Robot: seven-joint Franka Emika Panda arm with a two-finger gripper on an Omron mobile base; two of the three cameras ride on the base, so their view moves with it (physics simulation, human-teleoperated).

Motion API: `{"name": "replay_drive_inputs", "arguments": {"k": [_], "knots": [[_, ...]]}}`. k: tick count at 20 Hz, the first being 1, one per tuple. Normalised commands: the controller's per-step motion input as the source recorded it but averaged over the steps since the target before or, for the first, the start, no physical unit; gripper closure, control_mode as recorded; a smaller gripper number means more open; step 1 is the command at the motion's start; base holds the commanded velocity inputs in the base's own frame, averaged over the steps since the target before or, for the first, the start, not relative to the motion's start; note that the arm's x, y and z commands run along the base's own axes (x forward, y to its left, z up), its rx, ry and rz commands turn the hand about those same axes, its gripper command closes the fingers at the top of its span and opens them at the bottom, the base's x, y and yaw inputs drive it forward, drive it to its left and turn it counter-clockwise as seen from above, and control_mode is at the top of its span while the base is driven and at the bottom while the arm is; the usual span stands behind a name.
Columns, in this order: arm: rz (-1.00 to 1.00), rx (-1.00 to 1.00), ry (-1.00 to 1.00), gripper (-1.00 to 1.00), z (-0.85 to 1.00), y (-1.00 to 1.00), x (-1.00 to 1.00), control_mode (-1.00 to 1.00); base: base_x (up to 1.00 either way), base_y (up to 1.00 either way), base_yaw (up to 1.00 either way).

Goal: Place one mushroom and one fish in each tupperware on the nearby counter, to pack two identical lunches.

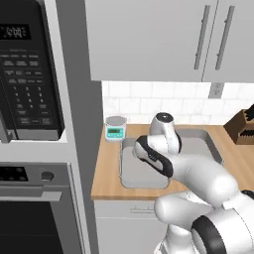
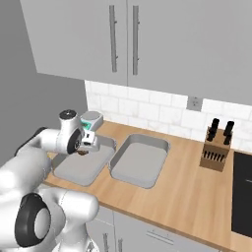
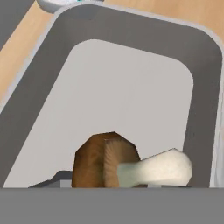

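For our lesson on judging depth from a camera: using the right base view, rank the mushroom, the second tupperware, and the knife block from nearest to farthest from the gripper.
1. Mushroom: at the gripper, over the left tupperware.
2. Second tupperware: just to the right.
3. Knife block: far right, by the wall.

The robot arm (image 1: 198, 183) has glossy white rounded shells with dark grey joint bands, and a round grey cap on top.
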Motion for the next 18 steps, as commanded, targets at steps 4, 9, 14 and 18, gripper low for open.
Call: {"name": "replay_drive_inputs", "arguments": {"k": [4, 9, 14, 18], "knots": [[0.04, 0.0, 0.0, 1.0, -0.46, 0.0, 0.55, -1.0, 0.0, 0.0, 0.0], [0.03, 0.0, 0.0, 1.0, -0.46, 0.0, 0.31, -1.0, 0.0, 0.0, 0.0], [0.01, 0.0, -0.02, 1.0, -0.46, 0.0, 0.11, -1.0, 0.0, 0.0, 0.0], [0.0, 0.0, 0.0, 1.0, -0.37, 0.0, 0.01, -1.0, 0.0, 0.0, 0.0]]}}
